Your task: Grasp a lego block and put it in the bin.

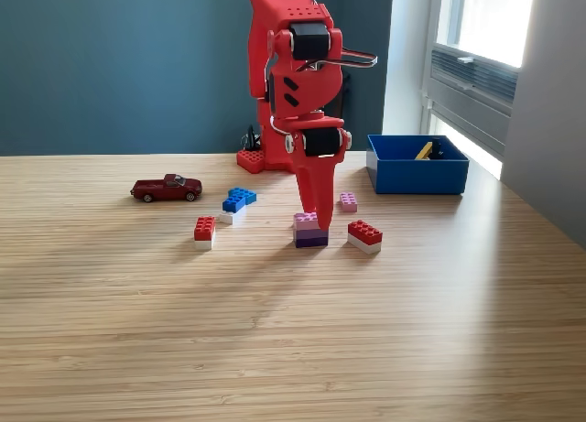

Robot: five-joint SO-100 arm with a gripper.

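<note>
Nearest us, we are looking at the pink-and-purple lego block on the wooden table; the red gripper is pointing straight down at it, its tip touching or just behind the block's top (we cannot tell whether the jaws are open or already pinching); a red-and-white block is lying just to the right in the exterior view. We are judging that a good grasp needs the jaws centred across the block before closing, then a straight lift. Farther right, the blue bin is waiting, holding something yellow.
</note>
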